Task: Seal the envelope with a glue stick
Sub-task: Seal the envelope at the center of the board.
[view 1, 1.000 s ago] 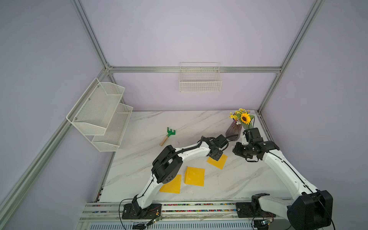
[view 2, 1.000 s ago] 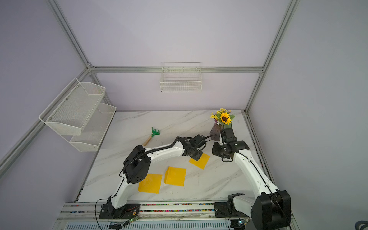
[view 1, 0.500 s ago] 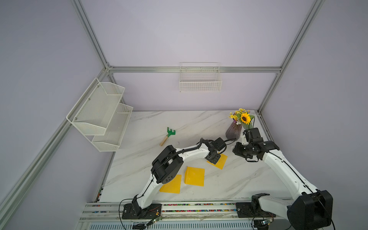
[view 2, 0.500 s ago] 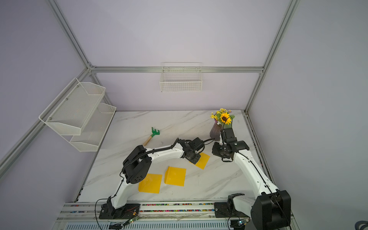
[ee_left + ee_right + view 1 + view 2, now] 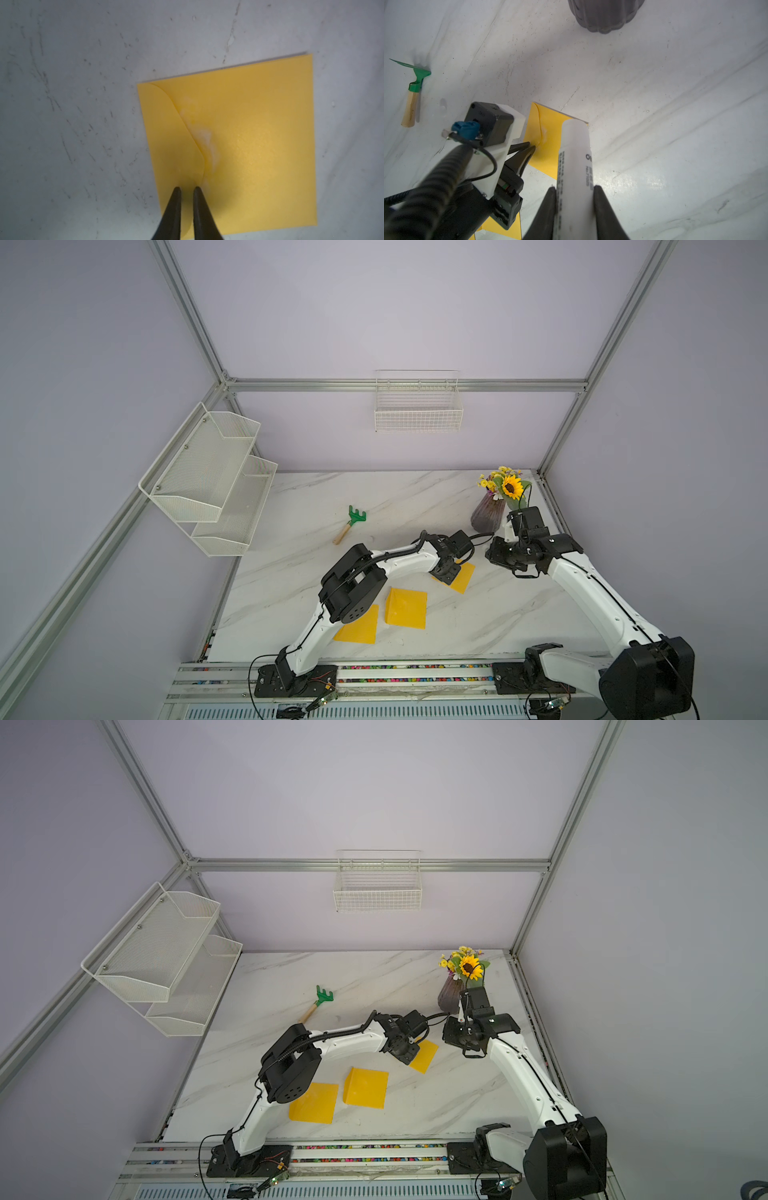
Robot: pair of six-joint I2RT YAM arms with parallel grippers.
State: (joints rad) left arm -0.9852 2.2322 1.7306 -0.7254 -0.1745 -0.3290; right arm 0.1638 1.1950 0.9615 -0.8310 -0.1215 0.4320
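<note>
Glue stick (image 5: 576, 166) is clamped in right gripper (image 5: 574, 193), long axis aimed at envelope (image 5: 249, 145) near the vase (image 5: 604, 14). Left gripper (image 5: 186, 190), nearly shut, has been lowered onto envelope flap vs. 1 s ago.

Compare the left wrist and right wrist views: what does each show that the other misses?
Only the left wrist view shows the whole envelope, with the full whitish glue smear along its flap edge. Only the right wrist view shows the glue stick clamped in the right gripper, the toy rake and the vase base. Both show the left gripper, nearly closed at the flap.
</note>
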